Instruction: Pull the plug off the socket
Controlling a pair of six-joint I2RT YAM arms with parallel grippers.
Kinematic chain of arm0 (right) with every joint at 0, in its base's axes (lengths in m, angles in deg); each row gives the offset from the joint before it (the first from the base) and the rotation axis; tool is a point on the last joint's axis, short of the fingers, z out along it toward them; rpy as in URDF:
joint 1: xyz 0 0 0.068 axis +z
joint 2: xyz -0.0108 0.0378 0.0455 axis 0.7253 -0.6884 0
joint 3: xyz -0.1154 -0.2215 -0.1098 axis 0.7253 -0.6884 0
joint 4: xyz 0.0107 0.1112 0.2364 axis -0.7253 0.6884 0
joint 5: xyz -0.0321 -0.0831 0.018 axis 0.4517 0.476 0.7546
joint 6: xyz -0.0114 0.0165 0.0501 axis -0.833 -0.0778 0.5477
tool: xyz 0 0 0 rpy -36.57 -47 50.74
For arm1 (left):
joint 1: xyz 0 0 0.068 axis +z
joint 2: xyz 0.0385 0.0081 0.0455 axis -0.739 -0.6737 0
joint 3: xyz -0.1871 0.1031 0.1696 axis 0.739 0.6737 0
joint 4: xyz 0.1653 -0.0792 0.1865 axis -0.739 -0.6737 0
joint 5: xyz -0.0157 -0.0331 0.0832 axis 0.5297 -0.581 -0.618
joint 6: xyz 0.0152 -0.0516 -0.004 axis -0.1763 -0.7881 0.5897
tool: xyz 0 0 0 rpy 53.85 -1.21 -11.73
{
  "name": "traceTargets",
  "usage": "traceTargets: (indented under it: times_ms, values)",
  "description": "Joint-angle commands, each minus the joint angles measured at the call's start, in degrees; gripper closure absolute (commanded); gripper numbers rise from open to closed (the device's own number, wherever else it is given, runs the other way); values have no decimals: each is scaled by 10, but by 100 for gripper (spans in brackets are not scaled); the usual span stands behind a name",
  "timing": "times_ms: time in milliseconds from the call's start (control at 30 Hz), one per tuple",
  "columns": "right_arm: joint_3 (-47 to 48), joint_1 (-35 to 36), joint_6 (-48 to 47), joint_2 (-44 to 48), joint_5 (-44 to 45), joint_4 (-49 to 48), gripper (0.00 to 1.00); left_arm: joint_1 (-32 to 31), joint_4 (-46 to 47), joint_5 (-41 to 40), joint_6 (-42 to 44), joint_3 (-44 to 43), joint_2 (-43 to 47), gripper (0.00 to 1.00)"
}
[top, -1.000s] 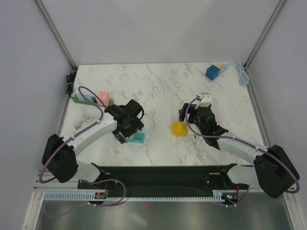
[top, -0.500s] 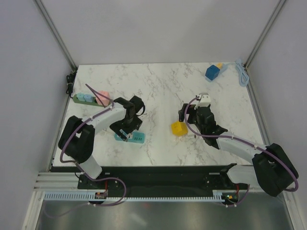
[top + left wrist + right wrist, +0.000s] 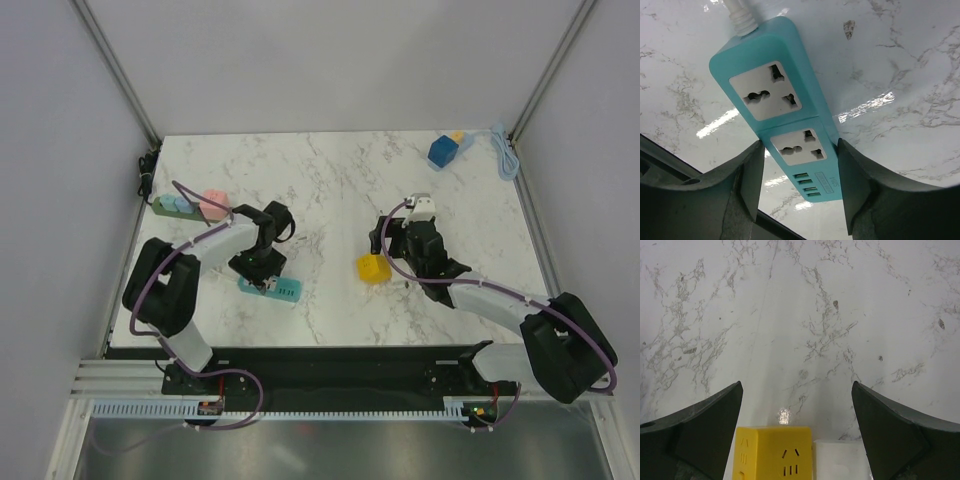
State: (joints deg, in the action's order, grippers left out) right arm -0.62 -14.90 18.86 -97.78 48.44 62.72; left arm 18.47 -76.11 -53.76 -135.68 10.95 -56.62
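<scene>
The left pincer [image 3: 800,149] is reaching down over the near-left part of the marble surface [image 3: 330,180] and is pinching a teal power strip [image 3: 785,115], with one dark finger [image 3: 752,175] pressing each long side next to the lower socket. The strip is lying flat with both of its sockets and its row of small ports facing up, and nothing is sitting in them. A white cord [image 3: 742,12] is leaving its far end.

The right pincer [image 3: 796,387] is hanging spread wide, gripping nothing, just above the middle of the surface. In the right wrist view a yellow socket cube [image 3: 774,452] is sitting at the lower edge between the two fingers, apart from both, with its slots facing the camera. A white plug [image 3: 840,460] is resting against the cube's right side, and whether its pins are in the cube I cannot tell. From above, the cube [image 3: 373,268] is lying just left of that pincer and well apart from the teal strip [image 3: 272,288].

A green strip with pink and blue plugs [image 3: 190,205] is lying at the left edge, and a blue cube [image 3: 443,150] and a pale blue cable [image 3: 505,150] are sitting at the far right corner
</scene>
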Motion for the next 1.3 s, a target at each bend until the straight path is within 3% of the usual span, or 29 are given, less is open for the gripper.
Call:
traceTargets:
  times_ms: [0,67,100,167,567,933,1000,1033,1100,1133,1200,1233,1267]
  values:
    - [28,-2,2,-6,-14,-4,2,10,11,-24,-21,23,-2,46]
    - [24,-2,3,-4,-13,-11,2,13,13,-20,-21,33,3,59]
    - [23,-2,2,-4,-11,-12,2,15,13,-19,-24,39,6,79]
    - [27,-3,2,-9,-11,-8,2,21,13,-20,-28,55,21,98]
    - [24,-2,8,-10,-29,-12,2,121,-5,-51,-44,218,229,98]
    - [27,-2,11,-25,-43,-13,2,278,-27,-114,52,220,289,98]
    - [24,-2,11,-26,-46,-19,2,281,-34,-121,57,215,289,90]
    - [21,-2,10,-27,-45,-21,2,282,-38,-122,57,214,291,73]
    - [21,-2,7,-36,-49,-25,2,283,-44,-121,56,208,294,51]
    - [22,-2,6,-43,-52,-26,2,283,-47,-120,56,207,301,35]
    - [23,-2,4,-70,-65,-41,2,283,-55,-119,63,196,309,22]
    - [26,-2,1,-85,-97,-51,2,283,-57,-122,72,191,315,3]
    - [30,0,-1,-124,-112,-60,2,283,-60,-133,92,185,319,0]
